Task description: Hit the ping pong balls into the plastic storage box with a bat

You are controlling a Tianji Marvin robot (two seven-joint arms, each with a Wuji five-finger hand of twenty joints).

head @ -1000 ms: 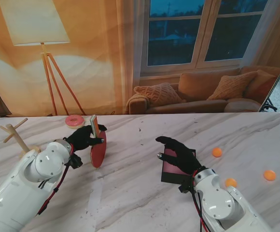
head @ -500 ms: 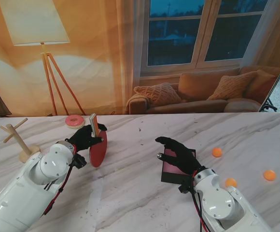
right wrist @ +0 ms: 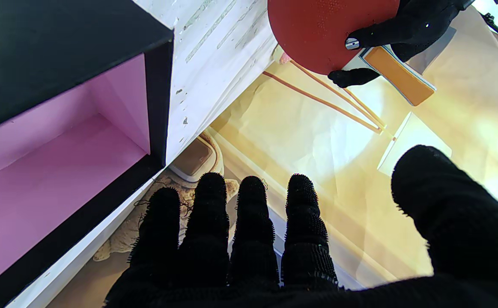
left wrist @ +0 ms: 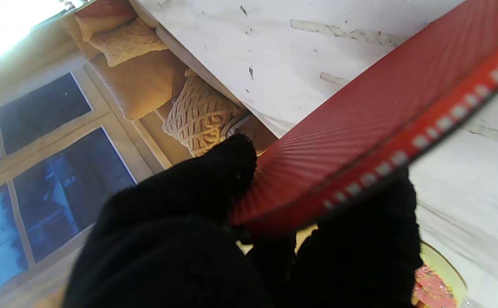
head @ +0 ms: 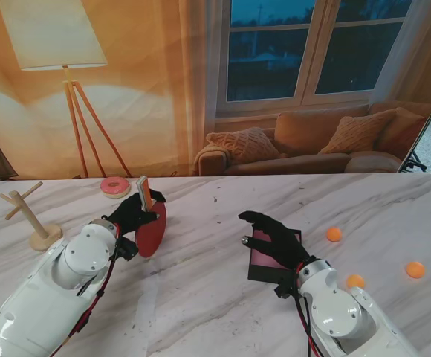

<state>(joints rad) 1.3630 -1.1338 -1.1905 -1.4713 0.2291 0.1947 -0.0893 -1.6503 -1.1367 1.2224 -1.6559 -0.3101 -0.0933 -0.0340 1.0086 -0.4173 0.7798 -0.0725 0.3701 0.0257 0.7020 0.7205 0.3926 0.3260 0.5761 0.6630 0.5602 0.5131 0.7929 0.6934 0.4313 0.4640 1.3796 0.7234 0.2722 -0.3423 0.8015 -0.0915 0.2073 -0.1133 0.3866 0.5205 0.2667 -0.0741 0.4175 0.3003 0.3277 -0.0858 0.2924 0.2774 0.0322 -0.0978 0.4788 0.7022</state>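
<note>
Stand view: no readable writing or brand shows anywhere. The left hand (head: 132,214) is clamped on the bat (head: 150,224), its wooden handle pointing up and away from me, its red blade hanging down toward the counter (head: 201,297). The right hand (head: 275,236) hovers with fingers spread, holding nothing, over the black storage box (head: 264,262) with its pink inside. Three orange ping pong balls (head: 334,234) lie right of the box, apart from each other.

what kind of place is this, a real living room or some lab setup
Probably a lab or studio made up as a living room: the floor lamp, window and sofa look printed on a creased backdrop behind the marble-look table.
</note>
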